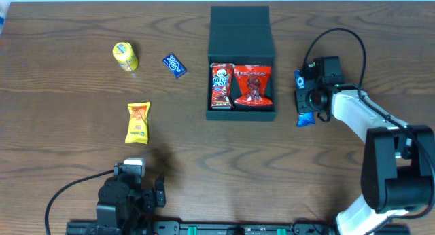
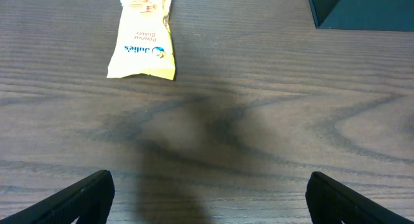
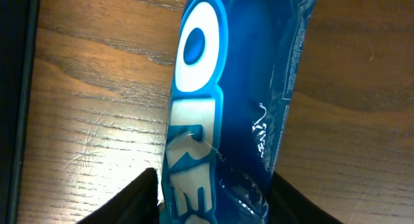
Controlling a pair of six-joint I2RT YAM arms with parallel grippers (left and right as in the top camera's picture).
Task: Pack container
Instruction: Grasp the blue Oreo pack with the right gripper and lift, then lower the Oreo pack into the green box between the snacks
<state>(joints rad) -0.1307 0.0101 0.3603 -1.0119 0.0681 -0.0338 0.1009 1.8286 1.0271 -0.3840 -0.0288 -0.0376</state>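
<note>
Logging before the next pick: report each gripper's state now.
Left gripper: open, holding nothing.
Right gripper: closed on the glossy blue plastic Oreo snack packet.

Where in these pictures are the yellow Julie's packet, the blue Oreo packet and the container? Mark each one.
yellow Julie's packet (image 2: 142, 50): left wrist view, on the printed brand name.
blue Oreo packet (image 3: 226, 107): right wrist view, on the middle of the wrapper.
container (image 1: 240, 31): overhead view, on the bare open lid.
</note>
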